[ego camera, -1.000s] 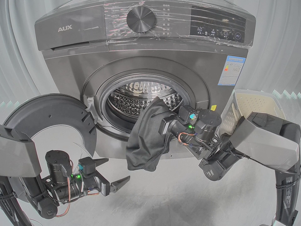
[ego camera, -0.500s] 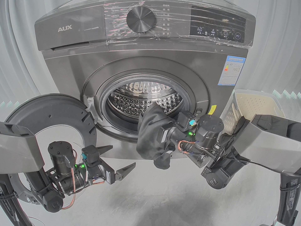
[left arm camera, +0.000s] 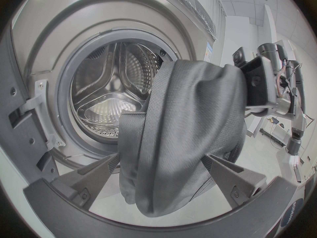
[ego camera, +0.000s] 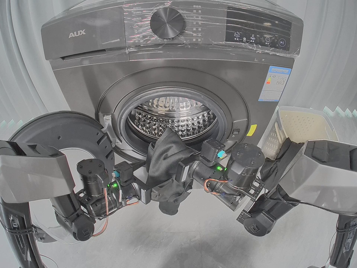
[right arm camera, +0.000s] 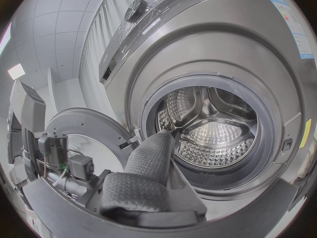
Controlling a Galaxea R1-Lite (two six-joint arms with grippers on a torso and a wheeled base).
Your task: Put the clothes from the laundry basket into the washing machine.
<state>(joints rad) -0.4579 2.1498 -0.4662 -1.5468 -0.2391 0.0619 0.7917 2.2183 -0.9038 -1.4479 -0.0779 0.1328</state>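
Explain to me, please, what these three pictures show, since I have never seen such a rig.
This is a two-armed robot in front of a washing machine, whose door stands open. One picture looks down from the robot's head; the other two come from cameras on its wrists. Each arm ends in a pincer. The right pincer holds a dark garment at the mouth of the drum. The left pincer is open, one finger on each side of the garment's hanging end. The laundry basket is to the robot's right, beside the machine.
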